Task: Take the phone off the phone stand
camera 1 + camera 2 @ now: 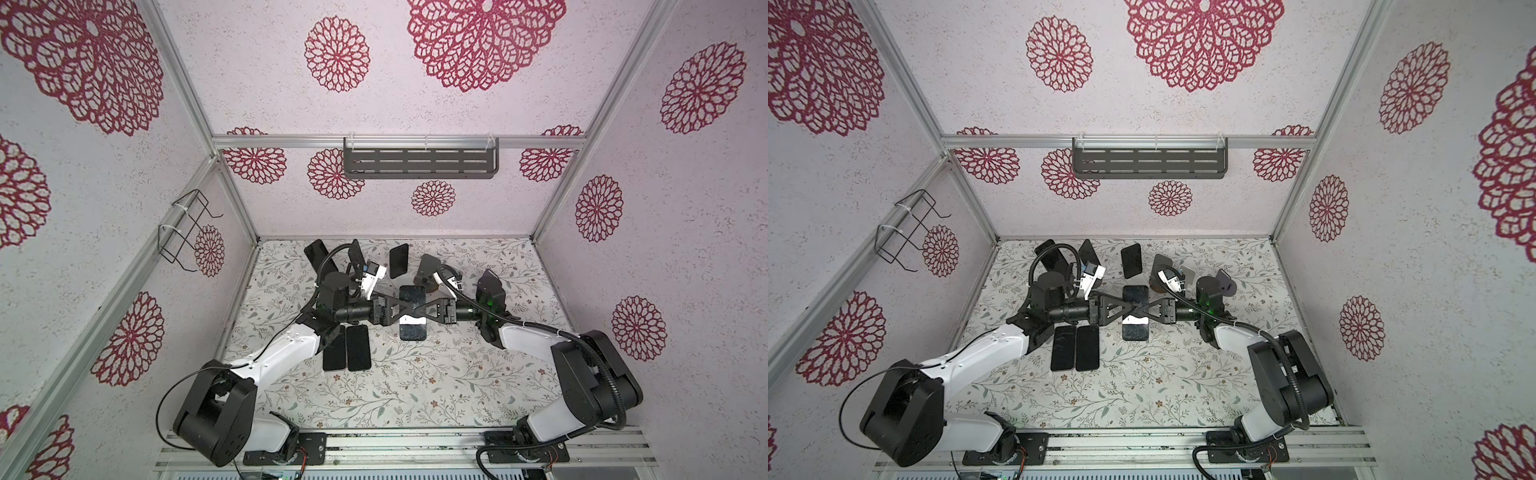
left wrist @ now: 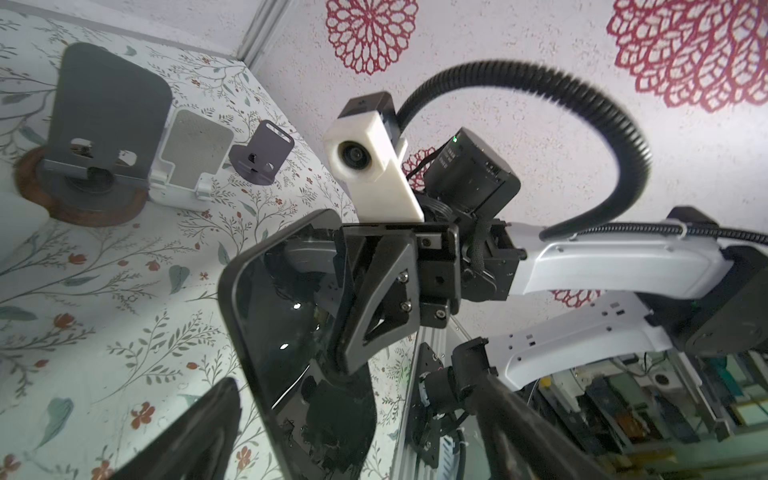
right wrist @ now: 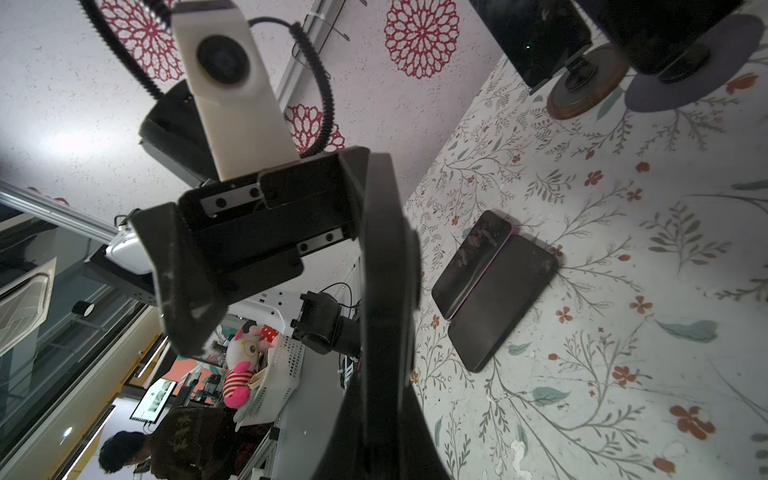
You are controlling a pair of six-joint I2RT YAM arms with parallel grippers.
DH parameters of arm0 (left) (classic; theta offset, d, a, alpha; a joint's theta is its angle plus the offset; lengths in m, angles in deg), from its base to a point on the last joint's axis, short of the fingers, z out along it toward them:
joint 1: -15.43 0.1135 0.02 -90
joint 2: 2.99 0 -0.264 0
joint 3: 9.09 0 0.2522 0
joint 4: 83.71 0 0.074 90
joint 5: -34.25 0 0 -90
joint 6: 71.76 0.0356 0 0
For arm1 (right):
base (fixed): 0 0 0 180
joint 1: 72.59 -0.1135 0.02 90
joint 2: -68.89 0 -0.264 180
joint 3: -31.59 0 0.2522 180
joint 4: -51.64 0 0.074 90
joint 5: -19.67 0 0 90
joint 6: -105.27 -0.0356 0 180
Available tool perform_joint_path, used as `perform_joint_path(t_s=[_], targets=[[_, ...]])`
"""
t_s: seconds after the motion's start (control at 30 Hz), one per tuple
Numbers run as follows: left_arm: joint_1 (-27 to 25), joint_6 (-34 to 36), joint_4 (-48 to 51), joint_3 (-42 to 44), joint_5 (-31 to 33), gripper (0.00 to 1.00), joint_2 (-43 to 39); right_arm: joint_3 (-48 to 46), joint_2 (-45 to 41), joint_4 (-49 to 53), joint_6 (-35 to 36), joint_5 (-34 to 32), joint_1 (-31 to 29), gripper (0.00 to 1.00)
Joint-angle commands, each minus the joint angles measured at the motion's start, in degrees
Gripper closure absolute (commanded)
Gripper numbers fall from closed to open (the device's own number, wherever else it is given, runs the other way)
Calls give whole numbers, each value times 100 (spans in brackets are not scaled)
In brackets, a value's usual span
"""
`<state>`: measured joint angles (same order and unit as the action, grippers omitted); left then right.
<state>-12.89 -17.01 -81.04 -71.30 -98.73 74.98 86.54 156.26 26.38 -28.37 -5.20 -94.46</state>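
While the phone (image 1: 412,313) hangs over the middle of the counter (image 1: 415,395), clear of every stand, both top views show the two arms meeting at it head-on. The left pincer (image 1: 398,311) comes from the left and the right pincer (image 1: 427,311) from the right. The phone's long axis runs from the near edge toward the back wall, square across the line of the arms, so each pincer meets a long side near mid-length. Two flat phones (image 1: 347,349) lie side by side on the counter, just beside the left forearm.

From the left wrist, the right pincer (image 2: 332,357) is clenched on the phone (image 2: 291,324), one finger pressed flat on the glossy screen. The left arm's own fingers (image 2: 208,424) stand wide, one on either side of the phone and apart from it. Behind sit a grey stand (image 2: 104,124) on a wooden base, a white stand (image 2: 191,162) and a small purple stand (image 2: 262,153), all empty. Which one the task means I cannot tell.

From the right wrist, the phone (image 3: 390,270) shows edge-on as a dark band, and the left pincer (image 3: 274,291) faces the camera with its jaws spread.

By my reading the removal itself is done and the right arm alone bears the phone. The left arm would need to back straight out leftward, along its own line, so neither finger catches the long edge.
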Motion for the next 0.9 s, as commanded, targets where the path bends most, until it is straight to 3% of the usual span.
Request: perform_joint_path(t_s=[0.0, 0.07, 0.13, 0.27, 0.4, 0.53, 0.67, 0.87], targets=[[54, 664, 2341, -651, 859, 6, -379, 507, -485, 2014, 1275, -712, -91, 100], [147, 753, 3243, -894, 1419, 6, -527, 723, -650, 3261, 1756, -1392, -178, 100], [368, 673, 3640, -964, 1517, 6, -668, 955, -775, 4346, 1811, -2436, -335, 100], [750, 829, 4176, -1104, 1646, 7, -942, 969, -1097, 4973, 1370, -3707, -840, 100], [1251, 1057, 4630, -1415, 1975, 8, -881, 842, -948, 4587, 892, -3869, -1083, 100], [1864, 1176, 5201, -2017, 2449, 10, -494, 1258, -269, 4684, 776, -4223, -1447, 100], [2306, 1331, 5323, -2151, 3095, 12, -395, 1574, 426, 4363, 462, -4020, -1638, 100], [2878, 1533, 5058, -1721, 2799, 12, -605, 2042, 1291, 4115, 180, -3755, -1890, 100]])
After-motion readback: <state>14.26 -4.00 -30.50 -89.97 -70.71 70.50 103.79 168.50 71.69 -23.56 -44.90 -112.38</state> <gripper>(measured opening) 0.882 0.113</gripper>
